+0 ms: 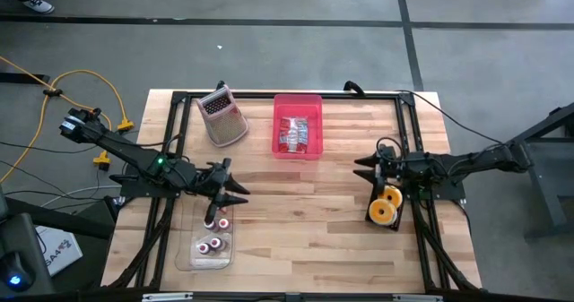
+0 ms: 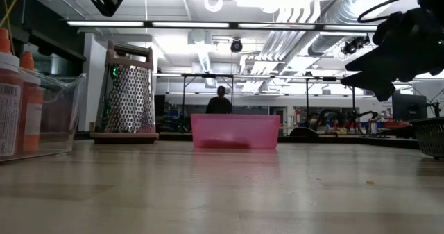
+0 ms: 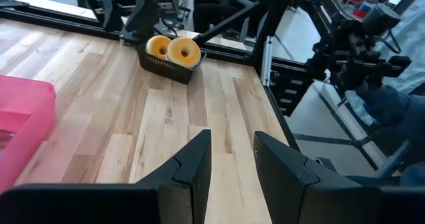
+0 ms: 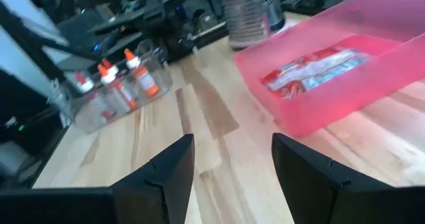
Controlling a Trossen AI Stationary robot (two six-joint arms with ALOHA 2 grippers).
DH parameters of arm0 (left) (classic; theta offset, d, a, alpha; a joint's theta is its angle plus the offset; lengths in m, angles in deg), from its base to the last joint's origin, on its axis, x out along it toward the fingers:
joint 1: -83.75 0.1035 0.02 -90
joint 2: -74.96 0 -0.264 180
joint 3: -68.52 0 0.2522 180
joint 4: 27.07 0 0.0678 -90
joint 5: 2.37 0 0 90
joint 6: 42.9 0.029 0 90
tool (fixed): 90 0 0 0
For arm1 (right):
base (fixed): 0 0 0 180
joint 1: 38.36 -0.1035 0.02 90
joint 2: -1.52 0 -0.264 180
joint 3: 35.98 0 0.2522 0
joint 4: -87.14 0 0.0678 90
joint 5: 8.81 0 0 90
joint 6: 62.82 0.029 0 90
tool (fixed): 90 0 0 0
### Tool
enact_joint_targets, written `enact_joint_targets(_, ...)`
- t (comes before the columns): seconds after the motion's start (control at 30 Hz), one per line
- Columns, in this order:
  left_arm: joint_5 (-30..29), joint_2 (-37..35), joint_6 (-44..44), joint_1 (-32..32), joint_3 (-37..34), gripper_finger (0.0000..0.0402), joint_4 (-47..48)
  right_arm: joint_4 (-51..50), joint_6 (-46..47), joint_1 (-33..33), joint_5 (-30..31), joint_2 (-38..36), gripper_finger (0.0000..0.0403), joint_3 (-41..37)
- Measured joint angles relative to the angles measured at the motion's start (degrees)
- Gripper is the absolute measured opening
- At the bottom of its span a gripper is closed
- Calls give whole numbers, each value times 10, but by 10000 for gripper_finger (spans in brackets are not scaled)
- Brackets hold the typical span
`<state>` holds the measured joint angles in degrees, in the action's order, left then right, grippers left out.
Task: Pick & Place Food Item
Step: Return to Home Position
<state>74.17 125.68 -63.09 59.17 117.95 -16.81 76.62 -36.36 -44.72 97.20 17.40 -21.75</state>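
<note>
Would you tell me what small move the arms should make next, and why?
Probably retract both arms to rest: the left gripper and right gripper are open and empty above the table, and two donuts already sit in the black bin.

The table (image 1: 296, 203) is slightly shiny wood, the pink bin (image 1: 298, 154) plastic (glossy), the grater (image 1: 224, 121) metal.

No legible text, bottle labels (image 2: 7, 116) (blurred)
</note>
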Motion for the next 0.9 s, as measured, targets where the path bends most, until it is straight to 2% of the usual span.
enact_joint_targets(0.13,19,0,0,0,0,108,-7,-6,-12,0,-42,5,189,0)
enact_joint_targets(0.53,27,0,0,0,0,108,-11,-27,-12,4,-161,5,189,0)
enact_joint_targets(0.77,32,0,4,0,0,108,-18,-27,-57,11,-164,5,189,0)
enact_joint_targets(0.9,32,0,13,0,0,108,-17,-26,-53,11,-163,5,189,0)
